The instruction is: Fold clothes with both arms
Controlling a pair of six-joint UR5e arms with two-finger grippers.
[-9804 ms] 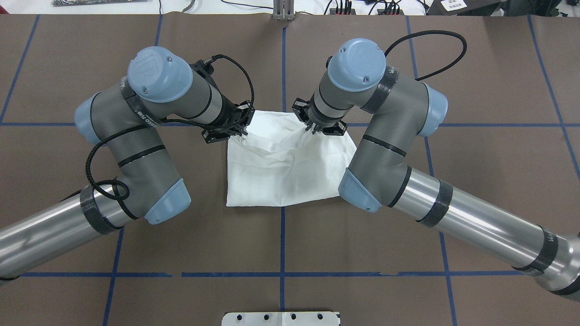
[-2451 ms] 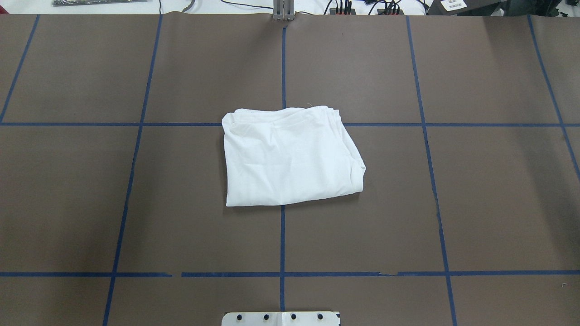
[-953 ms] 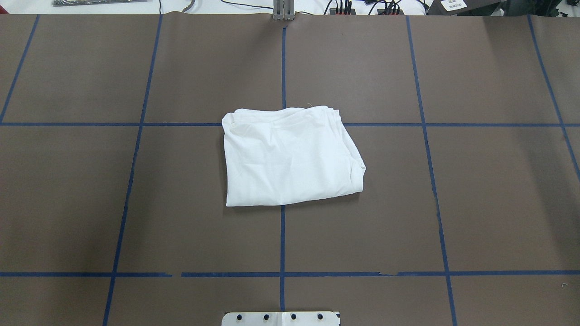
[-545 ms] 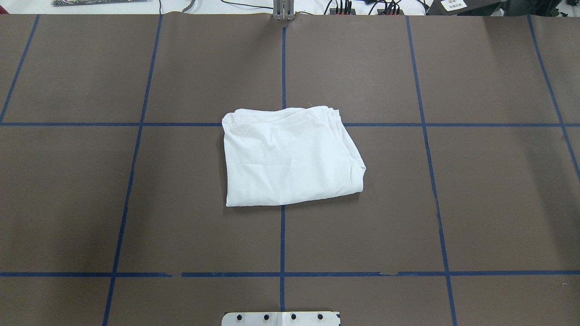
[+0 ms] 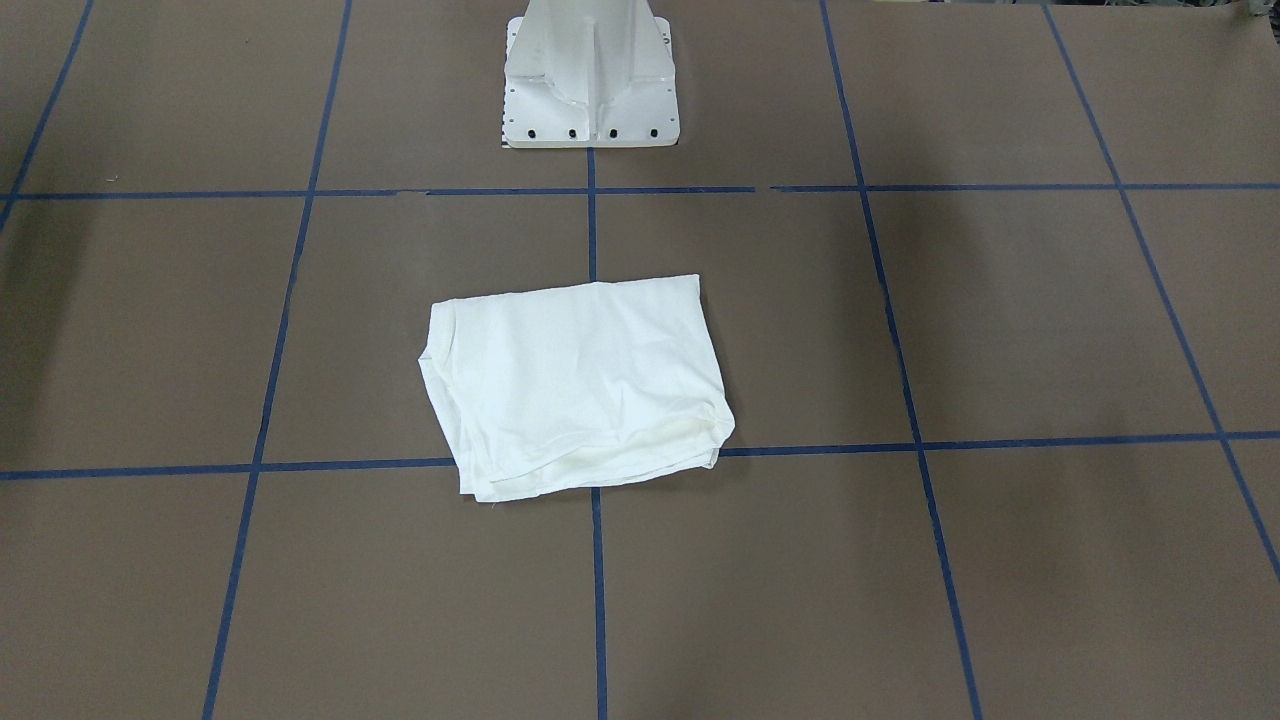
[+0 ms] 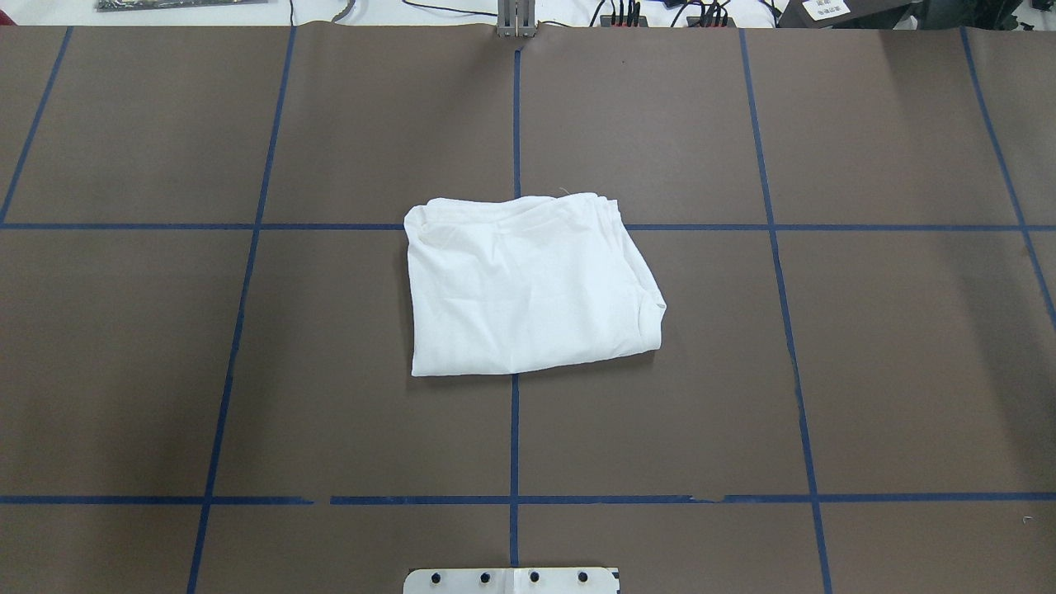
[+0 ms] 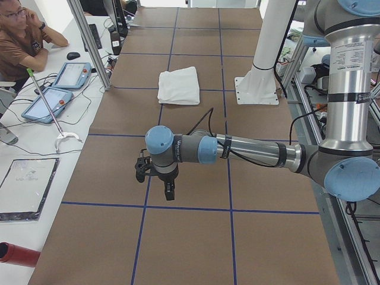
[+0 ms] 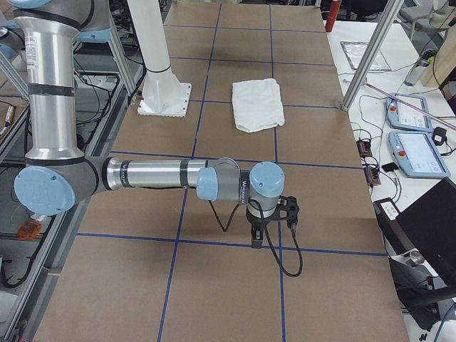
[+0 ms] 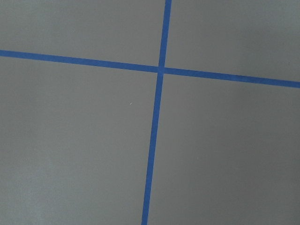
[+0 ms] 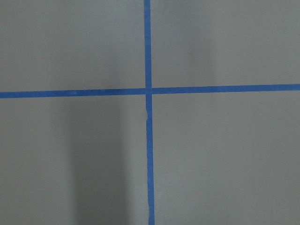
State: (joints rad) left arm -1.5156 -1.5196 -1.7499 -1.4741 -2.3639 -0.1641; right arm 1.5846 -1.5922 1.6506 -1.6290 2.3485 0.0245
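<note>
The clothes are a white shirt folded into a compact rectangle at the table's middle, also seen in the front view and both side views. No print or collar shows. Both arms are held well above the table, far from the shirt. The left gripper points down near a blue tape crossing, and so does the right gripper. I cannot tell whether either is open or shut. Neither gripper holds cloth. Both wrist views show only brown table and blue tape.
The white pedestal base stands at the robot's side of the table. A person sits at a side desk with tablets. More tablets and metal posts line the operators' side.
Both arms, which 9.8 s ago worked at the shirt's far edge, have left the overhead view. The shirt now lies folded over. Nothing has moved over the last 2.5 s.
</note>
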